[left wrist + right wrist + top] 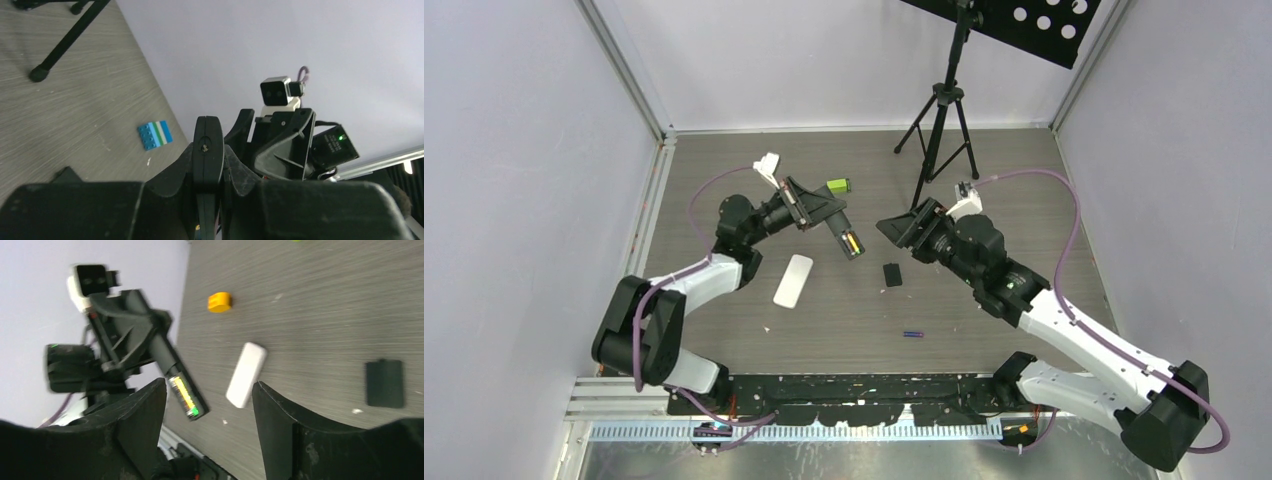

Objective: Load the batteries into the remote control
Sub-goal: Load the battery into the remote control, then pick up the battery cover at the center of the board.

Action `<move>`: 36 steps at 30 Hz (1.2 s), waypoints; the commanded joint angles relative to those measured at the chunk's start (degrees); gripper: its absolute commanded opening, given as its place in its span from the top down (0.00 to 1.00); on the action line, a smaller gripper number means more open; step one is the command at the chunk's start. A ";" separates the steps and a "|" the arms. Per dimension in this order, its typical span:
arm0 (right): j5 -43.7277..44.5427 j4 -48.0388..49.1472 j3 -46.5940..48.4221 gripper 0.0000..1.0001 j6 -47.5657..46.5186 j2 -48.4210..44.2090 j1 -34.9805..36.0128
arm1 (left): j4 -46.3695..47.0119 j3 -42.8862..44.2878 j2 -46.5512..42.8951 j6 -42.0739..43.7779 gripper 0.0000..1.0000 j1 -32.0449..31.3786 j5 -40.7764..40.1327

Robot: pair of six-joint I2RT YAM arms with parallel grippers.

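Note:
My left gripper (816, 212) is shut on a black remote control (848, 240) and holds it above the table, its open battery bay facing up. A yellowish battery (853, 244) sits in that bay; it also shows in the right wrist view (184, 395). In the left wrist view the remote (208, 145) is edge-on between my fingers. My right gripper (902, 231) is open and empty, just right of the remote's tip. A blue-purple battery (912, 334) lies on the table near the front. A small green piece (838, 185) lies behind the left gripper. No dark grey battery shows.
A black battery cover (892, 274) lies flat below the right gripper. A white bar (793, 280) lies left of centre. A tripod (939, 130) stands at the back. An orange block (219, 302) and a blue studded plate (154, 135) lie on the table.

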 commanded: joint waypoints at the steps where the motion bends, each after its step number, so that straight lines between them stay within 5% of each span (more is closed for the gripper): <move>1: 7.71 -15.50 6.74 0.32 -10.26 4.30 -0.35 | -6.82 -1.26 -7.50 10.45 1.00 1.25 1.52; 4: 10.49 -24.28 11.38 0.16 -15.44 12.57 -0.35 | -18.23 -1.89 -12.83 19.01 1.00 1.25 -1.69; 6: 10.91 -29.37 14.74 0.14 -17.29 19.26 -0.35 | -26.32 -2.16 -16.38 23.70 1.00 1.26 -4.70; 13: 9.58 -35.11 21.05 0.22 -22.12 39.33 0.63 | -39.33 -3.37 -24.25 30.66 0.98 1.26 -11.65; 23: 9.29 -34.95 24.75 0.22 -24.61 48.99 0.80 | -47.29 -2.41 -27.81 35.40 0.88 1.26 -17.33; 31: 9.65 -37.09 26.91 0.38 -24.47 52.96 0.79 | -47.52 -2.24 -27.76 35.91 0.85 1.26 -17.69; 36: 6.09 -38.17 26.51 0.58 -23.03 53.23 -0.44 | -47.75 -1.87 -27.12 35.74 0.84 1.26 -16.93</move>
